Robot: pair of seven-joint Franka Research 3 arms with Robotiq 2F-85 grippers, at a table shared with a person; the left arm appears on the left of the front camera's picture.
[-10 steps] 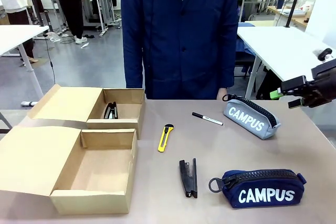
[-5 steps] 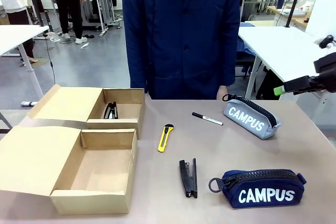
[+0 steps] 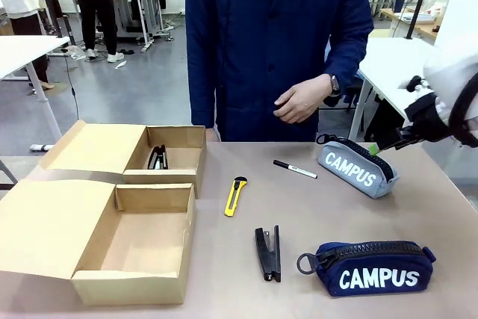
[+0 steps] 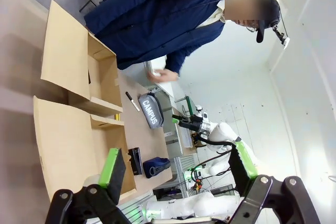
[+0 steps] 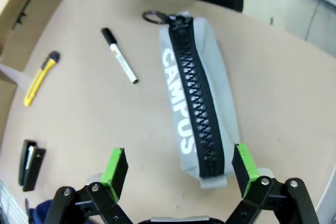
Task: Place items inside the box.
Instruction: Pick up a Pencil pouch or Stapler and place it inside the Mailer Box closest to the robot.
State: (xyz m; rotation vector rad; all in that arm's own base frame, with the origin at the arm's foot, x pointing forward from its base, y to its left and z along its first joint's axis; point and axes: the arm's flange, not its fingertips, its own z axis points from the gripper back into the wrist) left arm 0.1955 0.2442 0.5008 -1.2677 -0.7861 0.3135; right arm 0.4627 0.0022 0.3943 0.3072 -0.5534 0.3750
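My right gripper hangs wide open over one end of the grey pencil case, gripping nothing. My left gripper is open too, up off the table. The marker, yellow knife, stapler and navy case all lie on the table outside the near box.

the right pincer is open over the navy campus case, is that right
No. The right pincer is open, but it is over the grey CAMPUS case, not the navy case. The right wrist view shows the grey one lying below its open jaws.
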